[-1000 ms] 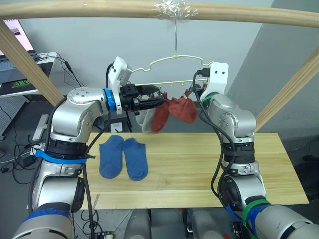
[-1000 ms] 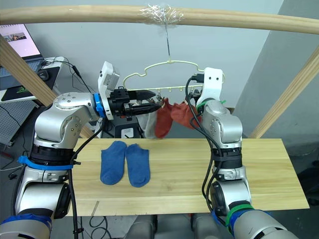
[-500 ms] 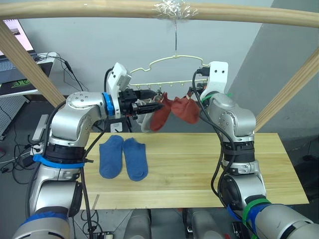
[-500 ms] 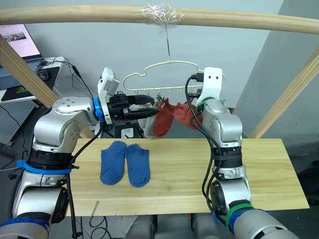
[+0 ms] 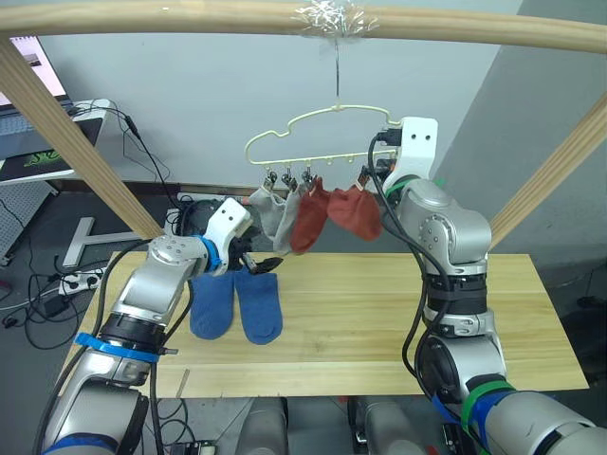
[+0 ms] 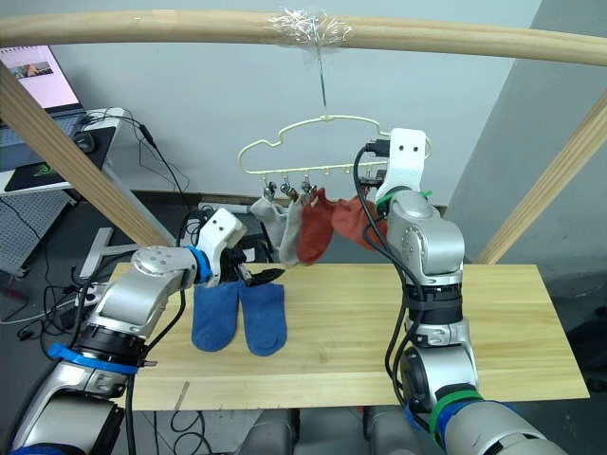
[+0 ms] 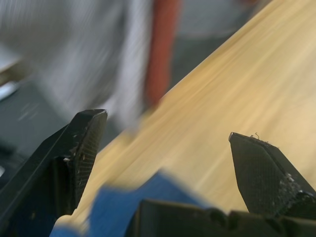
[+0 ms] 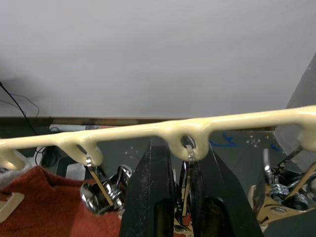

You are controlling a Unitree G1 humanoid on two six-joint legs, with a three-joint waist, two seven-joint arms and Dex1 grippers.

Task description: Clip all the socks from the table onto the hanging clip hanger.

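Observation:
The pale clip hanger (image 5: 322,118) hangs by its hook from the top pole. Two grey socks (image 5: 270,210) and two rust-red socks (image 5: 310,218) (image 5: 356,210) dangle from its clips. Two blue socks (image 5: 213,303) (image 5: 258,303) lie side by side on the left part of the table (image 5: 398,322). My left gripper (image 5: 264,267) is low over the table, open, just above the far ends of the blue socks, with nothing between its fingers. My right gripper (image 8: 182,148) is raised at the hanger's right end, shut on a dark metal clip (image 8: 186,144).
A wooden pole (image 5: 190,14) runs overhead, with slanted poles at the left (image 5: 76,133) and right (image 5: 555,166). A side desk with a laptop (image 5: 28,142) stands at the far left, cables on the floor beside it.
My left gripper has let go of the rust-red sock, opened, and dropped from the hanger down to the blue socks. The sock now hangs from its clip. The right arm has stayed put.

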